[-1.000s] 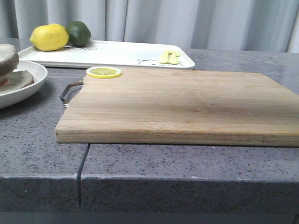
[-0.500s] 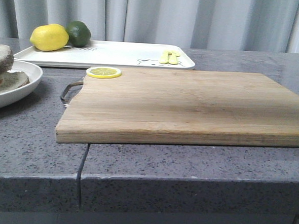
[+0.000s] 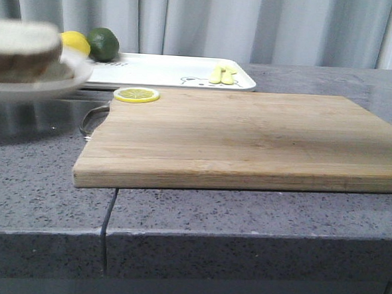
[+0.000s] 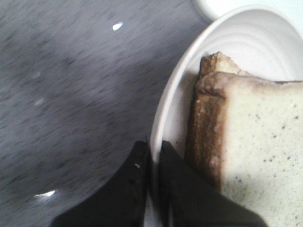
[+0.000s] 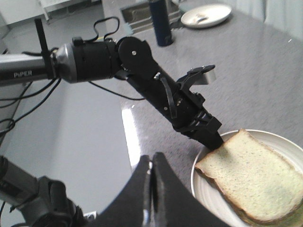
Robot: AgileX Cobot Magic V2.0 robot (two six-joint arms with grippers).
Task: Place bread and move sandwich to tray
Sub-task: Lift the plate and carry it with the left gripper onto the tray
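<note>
Front view: plate (image 3: 26, 87) with sandwich (image 3: 22, 50), resting on the counter a second ago, now lifted
Left gripper (image 4: 152, 156): clamped on plate rim, sandwich just beside
Right gripper (image 5: 151, 172): closed, empty
Meaning: carry toward tray (image 3: 167, 72) begun

Soft, even light. The plate (image 3: 33, 84) at nine o'clock is motion-blurred, its shadow on the counter (image 3: 44, 121); small glare spots there.

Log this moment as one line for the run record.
left pincer: shut on round white plate rim | brown-crusted sandwich: on plate, airborne | right pincer: shut, empty
</note>
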